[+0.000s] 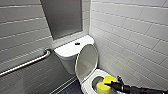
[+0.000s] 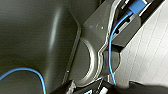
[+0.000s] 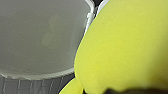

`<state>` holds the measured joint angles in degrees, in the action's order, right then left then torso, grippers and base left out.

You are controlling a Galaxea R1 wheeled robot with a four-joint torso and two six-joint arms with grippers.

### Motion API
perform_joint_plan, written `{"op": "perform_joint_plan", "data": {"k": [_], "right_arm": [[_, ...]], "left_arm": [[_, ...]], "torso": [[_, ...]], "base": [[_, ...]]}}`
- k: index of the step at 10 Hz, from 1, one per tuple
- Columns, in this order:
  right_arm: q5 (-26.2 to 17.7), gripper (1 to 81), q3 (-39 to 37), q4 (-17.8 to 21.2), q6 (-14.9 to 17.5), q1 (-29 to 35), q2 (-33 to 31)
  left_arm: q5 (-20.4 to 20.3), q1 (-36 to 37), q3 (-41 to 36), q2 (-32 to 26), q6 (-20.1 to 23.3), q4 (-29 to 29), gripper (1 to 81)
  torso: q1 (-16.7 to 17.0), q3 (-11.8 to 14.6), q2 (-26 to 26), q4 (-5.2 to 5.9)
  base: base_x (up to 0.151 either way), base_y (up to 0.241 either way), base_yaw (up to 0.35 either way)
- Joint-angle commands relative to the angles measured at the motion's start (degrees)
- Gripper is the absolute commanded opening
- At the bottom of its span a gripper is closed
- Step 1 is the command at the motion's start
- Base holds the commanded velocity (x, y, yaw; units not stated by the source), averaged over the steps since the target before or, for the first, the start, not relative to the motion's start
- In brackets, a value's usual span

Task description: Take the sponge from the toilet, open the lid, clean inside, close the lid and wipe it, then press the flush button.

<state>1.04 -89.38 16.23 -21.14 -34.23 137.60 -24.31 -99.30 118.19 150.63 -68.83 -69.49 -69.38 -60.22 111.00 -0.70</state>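
Right claw (image 1: pixel 110 84) is clenched on the sponge (image 1: pixel 106 84), gripping it at its narrow middle, arm coming in from lower right. Sponge sits over the bowl opening of the toilet (image 1: pixel 99 74), at the near-right side; can't tell if it's touching porcelain yet. Lid (image 1: pixel 87 59) is up, standing roughly upright against the tank, so opening looks done and this reads as the clean-inside step. Right wrist view agrees: yellow sponge up close, pale underside of the lid behind it. To do this well: keep the squeeze firm, since the sponge is soft and held at its narrow middle, so drag against the bowl wall could peel it out, and a drop lands it in the water. Push down just enough to flatten the sponge face on the inner wall, then sweep around the rim line in a slow arc, not jabbing. Keep the wrist low and away from the lid; it's balanced upright and a nudge from the arm could bring it down on the claw. Flush button (image 1: pixel 77 43) on the tank top is well apart from the work, leave it alone for now
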Motion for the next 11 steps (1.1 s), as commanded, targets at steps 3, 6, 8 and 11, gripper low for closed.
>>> {"op": "perform_joint_plan", "data": {"k": [3,6,8,11], "right_arm": [[-14.04,1.0,-14.23,-6.38,-0.31,14.4,8.6],[-15.63,1.0,-22.63,-7.26,-0.39,15.55,12.37],[-14.83,1.0,-29.5,-6.65,-1.18,15.72,15.71],[-13.96,1.0,-44.26,-6.47,-9.79,13.7,22.3]], "left_arm": [[0.93,-1.29,-1.03,-1.11,0.19,-1.53,81.1],[0.93,-1.2,-1.03,-1.2,0.1,-1.71,81.1],[0.67,-1.29,-1.03,-1.64,0.01,-1.71,81.1],[0.58,-1.82,-1.03,-2.26,-0.17,-1.79,81.1]], "torso": [[0.0,0.0,0.0,0.0],[0.0,-0.02,0.0,0.0],[0.0,-0.02,0.0,0.0],[0.0,-0.02,0.0,0.0]], "base": [[0.0,0.0,0.0],[0.0,0.0,0.0],[0.0,0.0,0.0],[0.0,0.0,0.0]]}}
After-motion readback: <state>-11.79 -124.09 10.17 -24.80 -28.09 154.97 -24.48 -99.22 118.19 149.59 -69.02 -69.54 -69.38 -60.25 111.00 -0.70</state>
